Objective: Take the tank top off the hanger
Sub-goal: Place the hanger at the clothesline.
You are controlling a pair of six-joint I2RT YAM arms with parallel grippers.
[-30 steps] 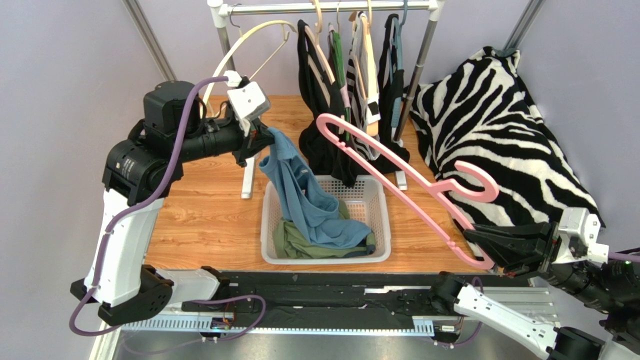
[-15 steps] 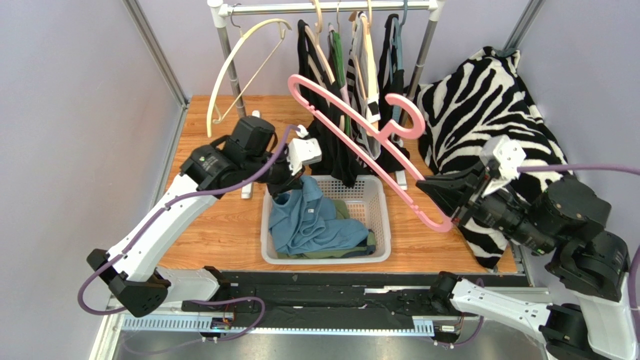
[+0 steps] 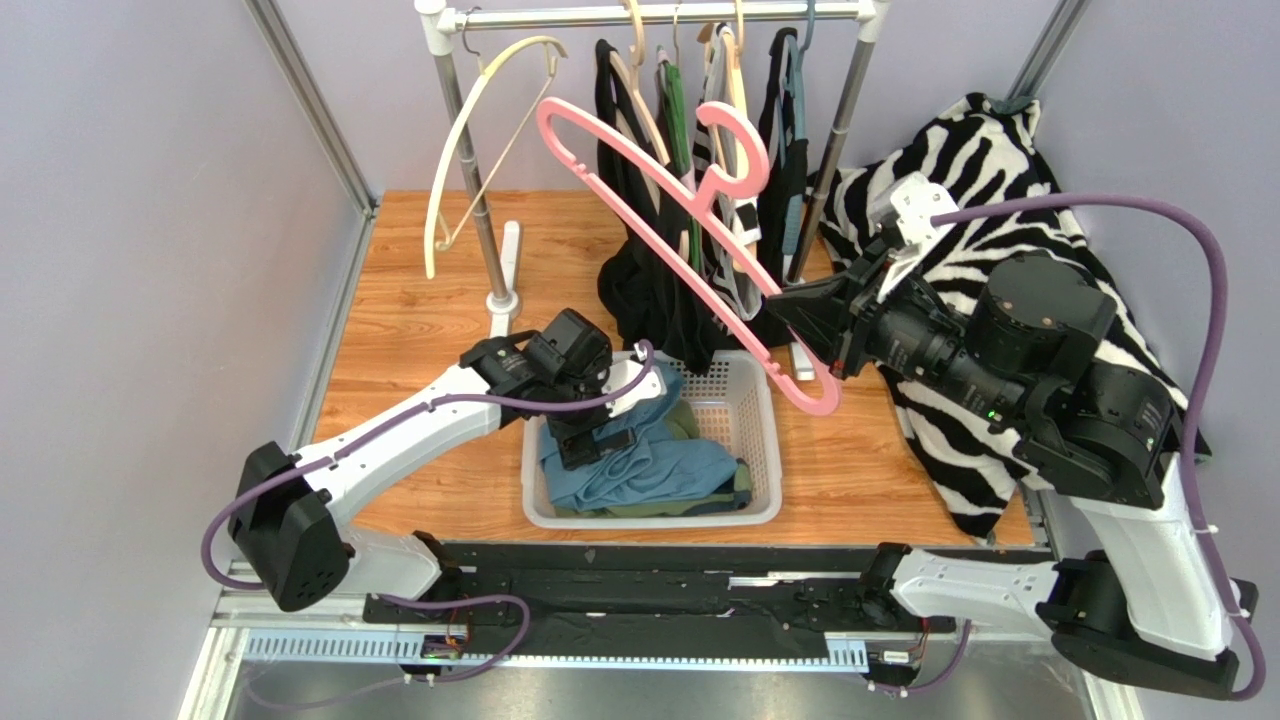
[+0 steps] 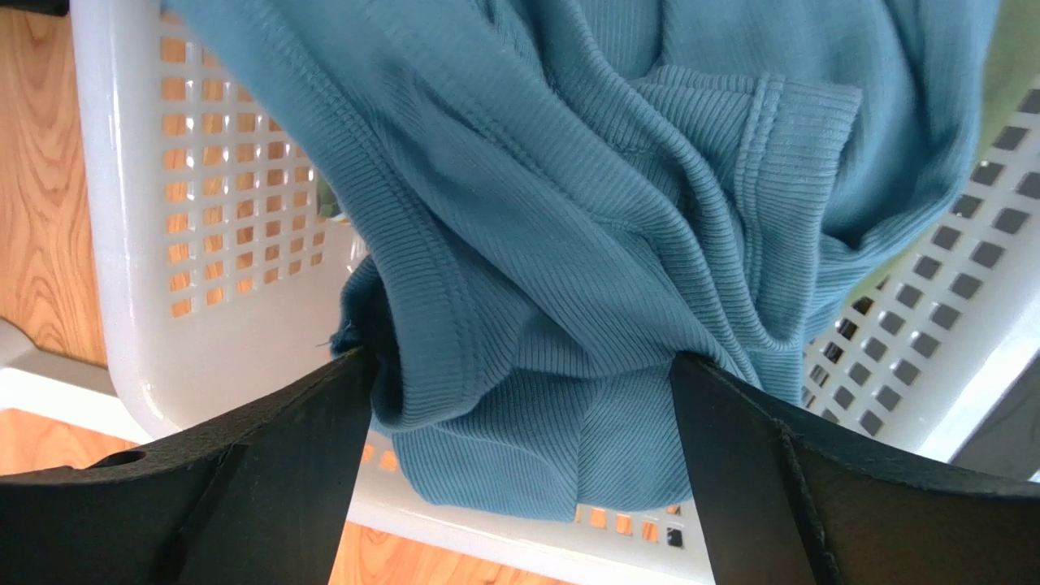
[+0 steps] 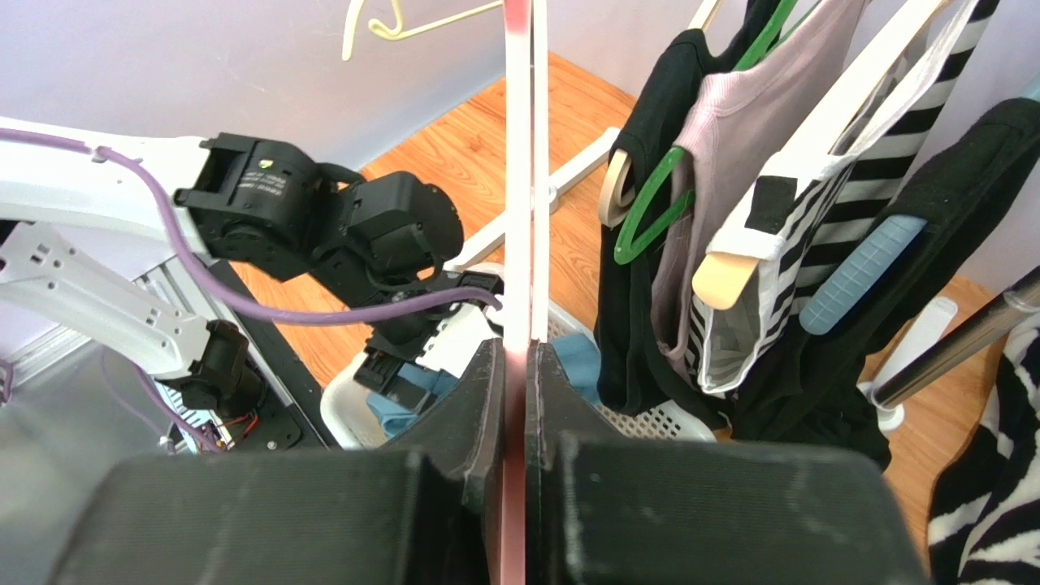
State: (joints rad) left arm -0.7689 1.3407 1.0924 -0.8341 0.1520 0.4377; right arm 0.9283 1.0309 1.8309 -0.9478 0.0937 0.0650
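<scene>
The blue tank top (image 3: 643, 462) lies crumpled in the white basket (image 3: 768, 450), off the hanger. My left gripper (image 3: 601, 432) reaches down into the basket and stands open; in the left wrist view its jaws (image 4: 519, 366) are spread wide with a fold of the tank top (image 4: 574, 232) resting loosely between them. The bare pink hanger (image 3: 661, 203) is held up in the air in front of the rack, with my right gripper (image 3: 796, 323) shut on its lower end. In the right wrist view the hanger (image 5: 519, 183) rises straight out of the shut gripper (image 5: 515, 366).
A clothes rack (image 3: 661, 15) at the back carries several dark and striped garments (image 3: 706, 180) and an empty cream hanger (image 3: 481, 120). A zebra-print cloth (image 3: 1022, 195) lies at the right. Green clothing (image 3: 574, 492) sits under the tank top in the basket.
My left gripper lowered the tank top into the basket and opened. My right gripper swung the pink hanger up and back toward the rack.
</scene>
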